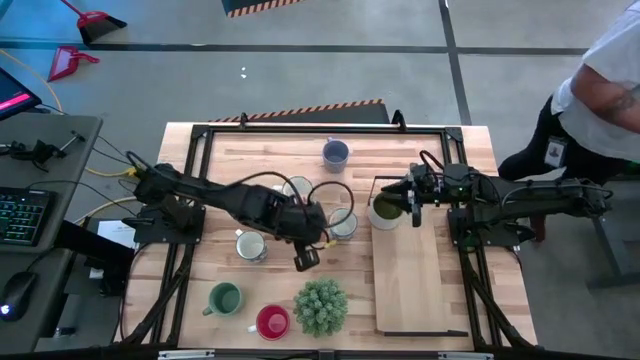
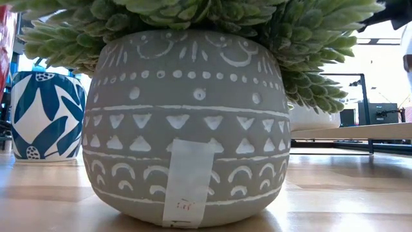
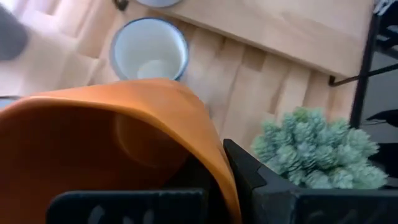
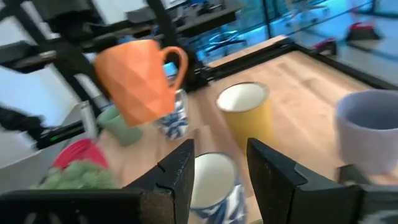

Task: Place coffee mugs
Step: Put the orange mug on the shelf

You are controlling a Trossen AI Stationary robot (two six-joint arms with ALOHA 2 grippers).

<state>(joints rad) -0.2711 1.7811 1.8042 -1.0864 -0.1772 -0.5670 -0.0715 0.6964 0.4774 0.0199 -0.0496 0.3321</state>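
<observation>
Eight mugs; one orange mug airborne.

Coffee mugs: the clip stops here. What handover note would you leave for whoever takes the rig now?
Left gripper: shut on the orange mug, held tilted above the table's middle.
Right gripper: open, well above the olive mug on the wooden board's far end.
Done: only that mug is on the board.
Left, if the board is the goal: the orange mug, blue-grey mug, three white mugs, green mug, red mug.
</observation>
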